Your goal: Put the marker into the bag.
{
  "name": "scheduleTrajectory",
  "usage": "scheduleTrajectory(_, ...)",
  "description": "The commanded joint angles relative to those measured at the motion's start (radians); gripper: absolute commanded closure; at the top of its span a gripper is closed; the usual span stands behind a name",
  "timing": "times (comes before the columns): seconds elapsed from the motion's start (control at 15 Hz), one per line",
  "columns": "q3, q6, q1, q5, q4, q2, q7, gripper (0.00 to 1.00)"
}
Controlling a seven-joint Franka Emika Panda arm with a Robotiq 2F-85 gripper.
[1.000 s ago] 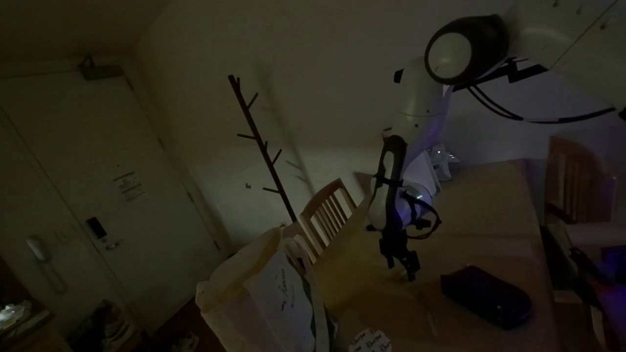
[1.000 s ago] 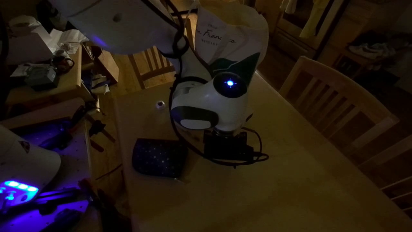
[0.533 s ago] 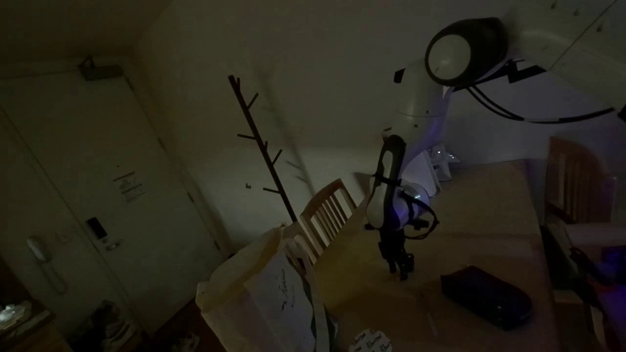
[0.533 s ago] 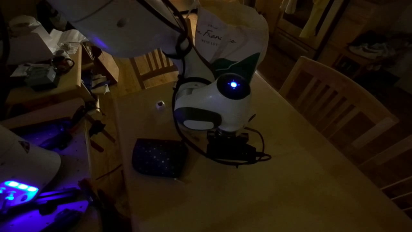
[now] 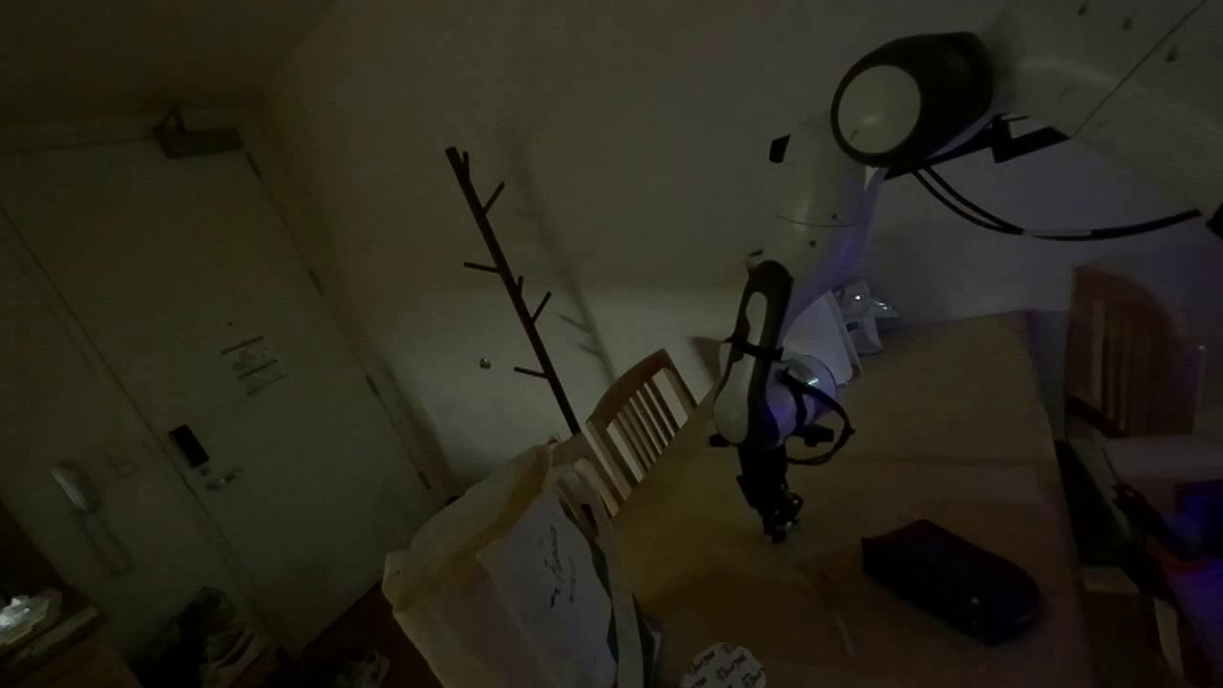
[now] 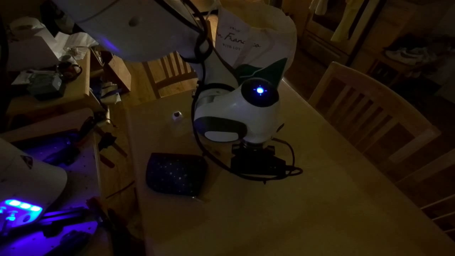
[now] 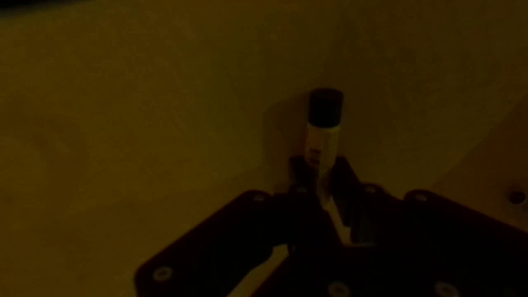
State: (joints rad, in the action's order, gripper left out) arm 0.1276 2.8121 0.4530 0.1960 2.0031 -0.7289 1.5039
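In the wrist view the marker (image 7: pixel 323 142), pale with a dark cap, stands out past the fingertips. My gripper (image 7: pixel 319 175) is shut on it, one finger on each side of its body. The fingers hide the marker's lower end. In an exterior view the gripper (image 5: pixel 779 526) points down just over the table; whether the marker touches the surface I cannot tell. The bag (image 5: pixel 540 592), a large pale one with an open top, is left of the gripper there. In an exterior view the bag (image 6: pixel 256 46) shows printed lettering behind the arm, which hides part of it.
A dark zip pouch (image 5: pixel 946 583) lies on the wooden table (image 6: pixel 284 220) near the gripper. A round patterned white item (image 5: pixel 723 666) is close to the bag. Chairs stand along the table, one chair (image 5: pixel 640 420) behind the bag, another chair (image 6: pixel 373 110) at the side.
The gripper's fingers have come together from wide apart. The arm has shifted slightly, leftward in an exterior view and rightward in an exterior view. The bag and pouch have stayed put.
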Motion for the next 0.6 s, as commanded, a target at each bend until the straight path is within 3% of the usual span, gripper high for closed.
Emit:
scheduleTrajectory(0.0, -0.01, -0.013, -0.006, -0.06, 0.006, 0.038, -0.018, 0.92)
scheduleTrajectory(0.33, -0.046, -0.026, -0.066, -0.173, -0.004, 0.099, -0.01, 0.92)
scheduleTrajectory(0.53, -0.104, -0.046, -0.163, -0.3, -0.011, 0.173, -0.021, 0.93)
